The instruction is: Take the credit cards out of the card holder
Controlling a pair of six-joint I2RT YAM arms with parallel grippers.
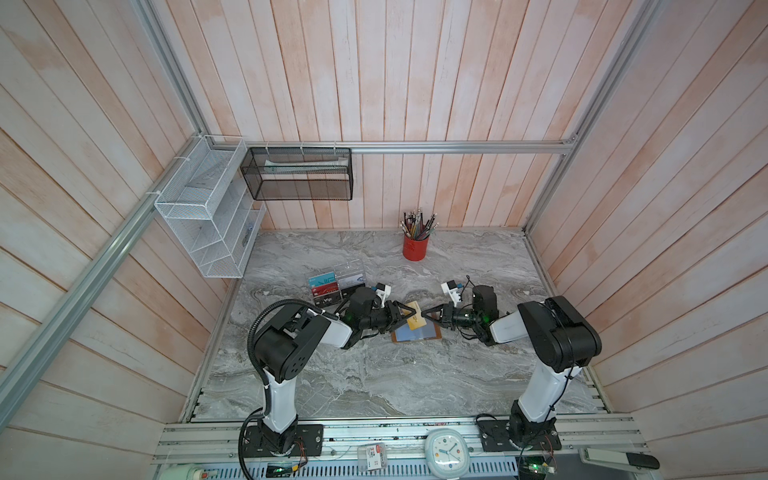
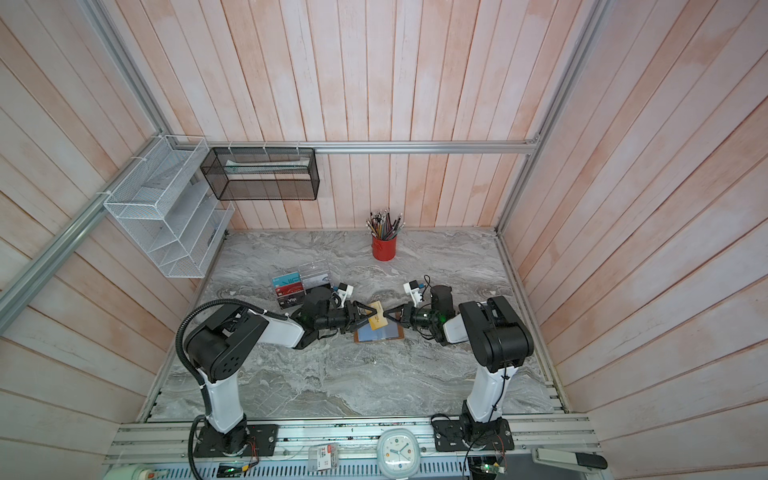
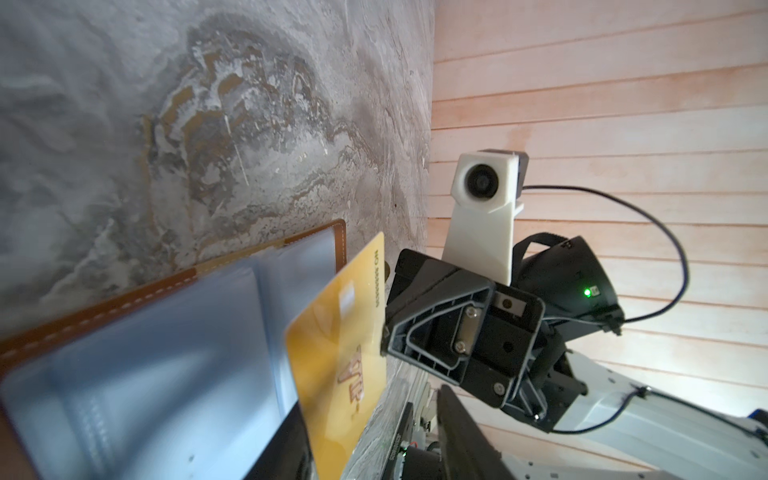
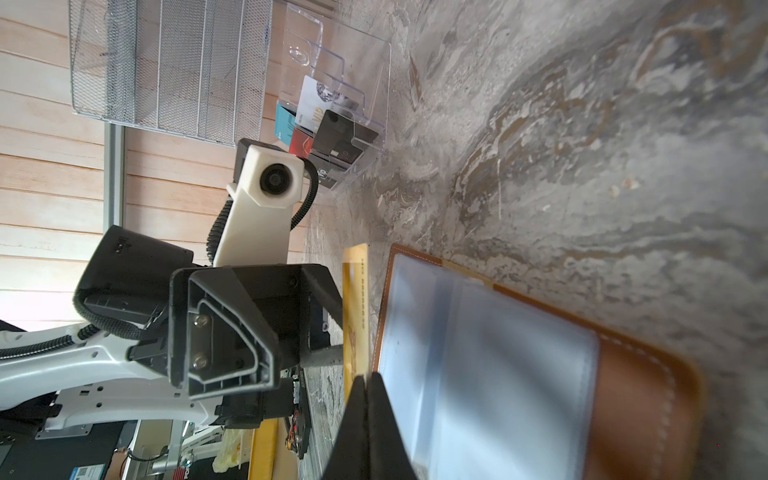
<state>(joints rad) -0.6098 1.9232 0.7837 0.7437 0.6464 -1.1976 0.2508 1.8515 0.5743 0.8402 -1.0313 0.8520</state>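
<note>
While the right gripper (image 1: 425, 318) pinches one long edge of the gold credit card (image 1: 417, 321) with its jaws pressed tight together, the left gripper (image 1: 409, 319) reaches in from the other side. In both top views the two grippers meet tip to tip near the middle of the marble table (image 1: 374, 374), with the card between them. The card is lifted up and tilted, not lying flat. It hangs just over the card holder (image 1: 409, 335). Whether its low edge touches the holder cannot be told.

In the left wrist view, the gold credit card (image 3: 336, 365) shows near the middle of the picture, and the right gripper (image 3: 384, 332) bites its far edge. The left gripper (image 3: 370, 407) has its jaws partly apart, one finger on each side of the card. A strip of table shows between the card and one finger, so this gripper is not squeezing the card.

In the right wrist view, the card (image 4: 355, 299) is seen from its thin side, right beside the holder's stitched rim.

The card holder (image 4: 498, 353) lies open and flat on the table, tan leather down and pale plastic sleeves up. The sleeves look cloudy, so it is hard to tell if more cards sit inside.

Close behind the left arm stands a clear acrylic rack (image 1: 336, 284) with teal, red and black Vip cards. A red pencil cup (image 1: 414, 248) stands far back by the wall, well apart from the grippers.
</note>
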